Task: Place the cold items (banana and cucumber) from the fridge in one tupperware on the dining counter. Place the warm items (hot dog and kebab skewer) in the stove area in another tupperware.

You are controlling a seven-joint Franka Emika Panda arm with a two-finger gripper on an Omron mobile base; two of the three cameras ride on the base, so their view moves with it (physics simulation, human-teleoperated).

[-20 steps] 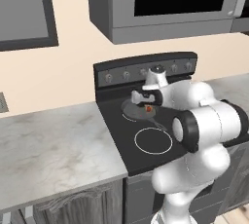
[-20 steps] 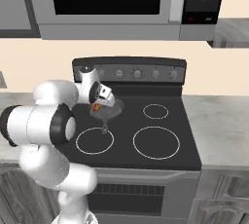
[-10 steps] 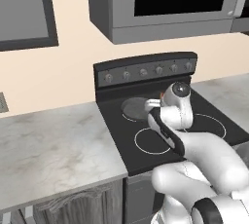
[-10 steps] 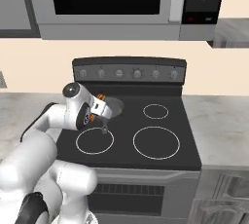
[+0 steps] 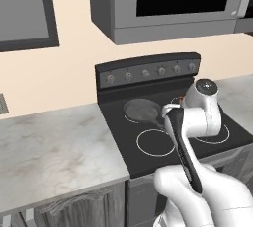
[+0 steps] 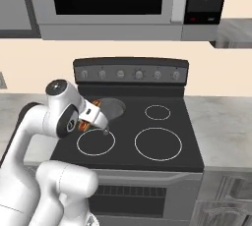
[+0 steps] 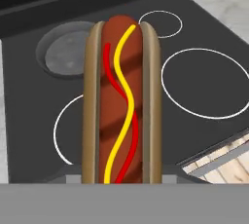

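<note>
1. Black stove (image 6: 167,163) with four ringed burners; a round grey pan (image 5: 142,109) rests on the far left burner.
2. Control panel (image 6: 130,74) with a row of knobs along the stove's far edge.
3. Microwave (image 6: 108,4) mounted above the stove.
4. Marble table (image 5: 54,144) left of the stove.

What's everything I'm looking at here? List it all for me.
Hot dog: one, brown bun, red and yellow stripes, held in the gripper above the stove.
Pan: one, grey, back left burner.
Stove: one, black, four burners, knobs at back.
Microwave: one, grey, above stove.
Counter: grey marble, on both sides of the stove.
Arm: one, white.
Gripper: one, closed on the hot dog.
</note>
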